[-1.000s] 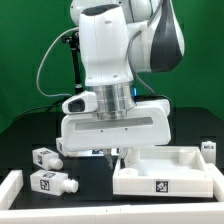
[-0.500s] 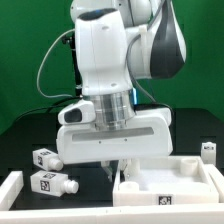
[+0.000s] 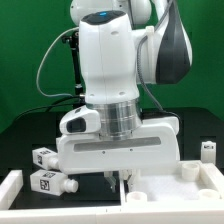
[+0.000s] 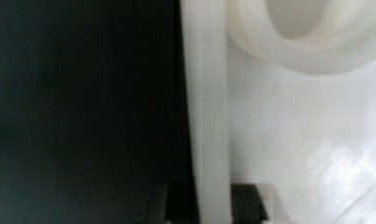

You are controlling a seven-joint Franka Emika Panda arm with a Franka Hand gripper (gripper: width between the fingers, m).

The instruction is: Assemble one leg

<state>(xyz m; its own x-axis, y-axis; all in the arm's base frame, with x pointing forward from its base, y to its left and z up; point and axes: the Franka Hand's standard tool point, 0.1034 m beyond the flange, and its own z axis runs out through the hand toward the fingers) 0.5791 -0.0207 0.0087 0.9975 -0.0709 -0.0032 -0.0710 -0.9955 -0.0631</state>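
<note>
Two legs, stubby white pegs with square tags, lie on the black table at the exterior view's left, one behind the other. A third leg stands at the far right. My gripper is low at the left edge of the large white panel, well to the right of the two legs. In the wrist view the gripper has one dark finger on each side of the panel's raised rim, pressed against it. No leg is in the gripper.
A white rail runs along the front left corner of the table, close to the nearer leg. The arm's broad white hand body hides the table behind the panel's left edge. A round socket of the panel shows in the wrist view.
The arm has come forward and lower in the exterior view, and the panel has slid forward with it. The two legs at the left have not moved.
</note>
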